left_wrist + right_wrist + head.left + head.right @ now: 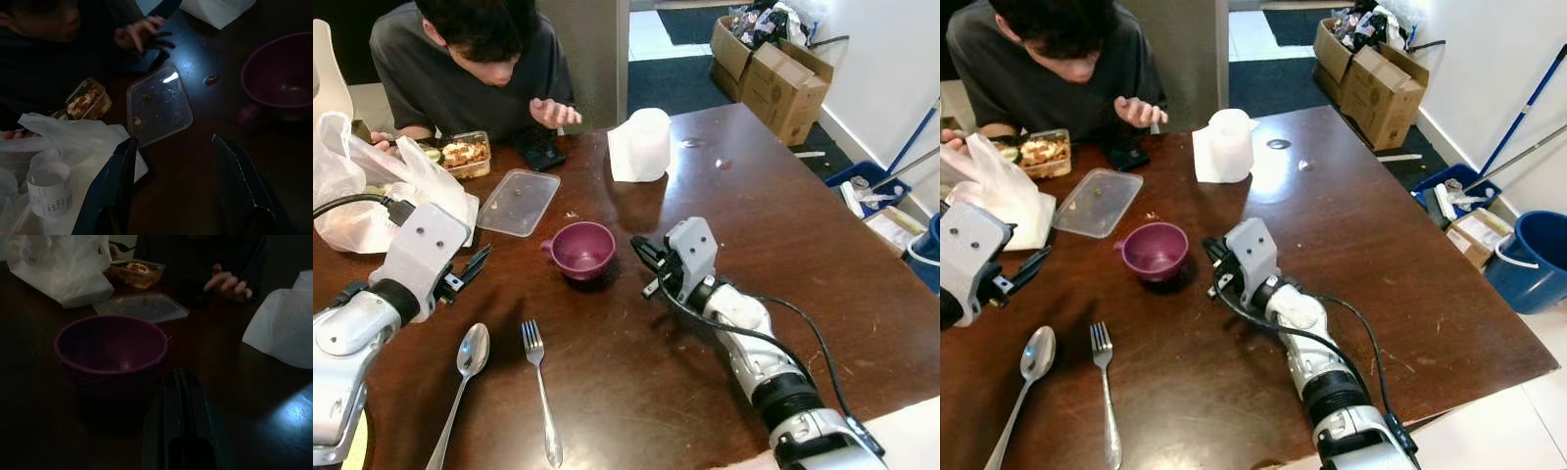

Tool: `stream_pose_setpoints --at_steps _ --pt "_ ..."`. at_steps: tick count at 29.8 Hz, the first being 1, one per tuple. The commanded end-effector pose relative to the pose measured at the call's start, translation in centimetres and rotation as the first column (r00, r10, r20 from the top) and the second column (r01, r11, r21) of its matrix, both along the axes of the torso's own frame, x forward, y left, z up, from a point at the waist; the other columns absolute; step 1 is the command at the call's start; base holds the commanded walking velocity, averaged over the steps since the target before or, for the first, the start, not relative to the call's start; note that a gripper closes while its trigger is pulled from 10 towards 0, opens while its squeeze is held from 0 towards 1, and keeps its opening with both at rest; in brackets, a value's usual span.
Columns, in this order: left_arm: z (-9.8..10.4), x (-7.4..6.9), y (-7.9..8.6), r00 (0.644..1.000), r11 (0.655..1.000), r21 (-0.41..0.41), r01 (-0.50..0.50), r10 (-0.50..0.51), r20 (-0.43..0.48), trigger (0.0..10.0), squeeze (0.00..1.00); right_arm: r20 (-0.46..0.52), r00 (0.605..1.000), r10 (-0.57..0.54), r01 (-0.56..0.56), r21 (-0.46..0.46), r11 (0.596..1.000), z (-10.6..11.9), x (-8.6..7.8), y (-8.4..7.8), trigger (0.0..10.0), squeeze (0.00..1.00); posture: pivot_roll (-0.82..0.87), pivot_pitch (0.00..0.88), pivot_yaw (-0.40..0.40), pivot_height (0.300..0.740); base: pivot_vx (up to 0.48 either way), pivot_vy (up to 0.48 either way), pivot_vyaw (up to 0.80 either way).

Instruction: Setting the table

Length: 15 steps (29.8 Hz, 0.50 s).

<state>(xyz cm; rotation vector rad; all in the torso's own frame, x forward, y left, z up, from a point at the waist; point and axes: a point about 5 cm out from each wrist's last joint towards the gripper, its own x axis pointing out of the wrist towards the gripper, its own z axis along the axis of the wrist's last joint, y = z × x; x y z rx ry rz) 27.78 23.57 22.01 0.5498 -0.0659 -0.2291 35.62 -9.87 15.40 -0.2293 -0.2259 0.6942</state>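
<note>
Fork and spoon lie low in frame, cup mid-table.
Left hand spread, empty; right hand pressed together, probably about to nudge the cup.

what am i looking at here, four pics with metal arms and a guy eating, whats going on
It is a humanoid robot setting a table. The two bright pictures come from cameras in its head, looking down; the two dark ones from cameras on its wrists. The left tool is open and holds nothing. The right tool, fingers shut, sits beside the purple cup. On the table also lie a spoon, a fork, a clear lid, a plastic bag and a paper roll. A person eats from a food box.
</note>
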Motion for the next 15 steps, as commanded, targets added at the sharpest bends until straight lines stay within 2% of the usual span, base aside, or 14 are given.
stream_pose_setpoints --at_steps 1,7,8,9,10,15 --pt "-0.4 0.1 0.1 1.0 1.0 0.004 -0.018 0.018 -0.003 10.0 0.0 -0.003 1.0 -0.006 0.006 0.018 1.0 0.2 0.2 0.2 10.0 0.0 0.18 0.048 0.101 0.74 0.0 0.0 0.0" --pt "-1.2 -0.2 -0.5 0.998 0.998 -0.035 -0.06 0.06 -0.003 10.0 0.0 -0.013 1.0 -0.026 0.027 0.1 0.995 1.1 0.4 1.0 10.0 0.0 0.17 0.041 0.093 0.74 0.0 0.0 0.0" --pt "-1.6 -0.4 -0.7 0.998 0.997 -0.042 -0.06 0.06 -0.013 10.0 0.0 -0.013 1.0 -0.02 0.022 0.113 0.993 1.2 0.2 1.2 10.0 0.38 0.17 0.039 0.091 0.74 0.0 0.0 0.0" --pt "-1.8 -0.5 -0.8 0.998 0.997 -0.046 -0.06 0.059 -0.02 10.0 0.0 -0.011 1.0 -0.016 0.018 0.12 0.993 1.2 0.1 1.3 10.0 0.38 0.17 0.039 0.091 0.74 0.0 0.0 0.0" --pt "-2.2 -0.7 -1.0 0.998 0.996 -0.057 -0.062 0.06 -0.032 10.0 0.0 -0.011 1.0 -0.007 0.008 0.133 0.991 1.3 -0.2 1.5 10.0 1.0 0.16 0.038 0.088 0.74 0.0 0.0 0.0" --pt "-3.3 -0.8 -1.4 0.992 0.985 -0.131 -0.114 0.105 -0.068 10.0 0.0 -0.005 1.0 -0.005 0.006 0.156 0.988 0.9 -1.2 1.9 10.0 1.0 0.15 0.026 0.08 0.74 0.0 0.0 0.0"
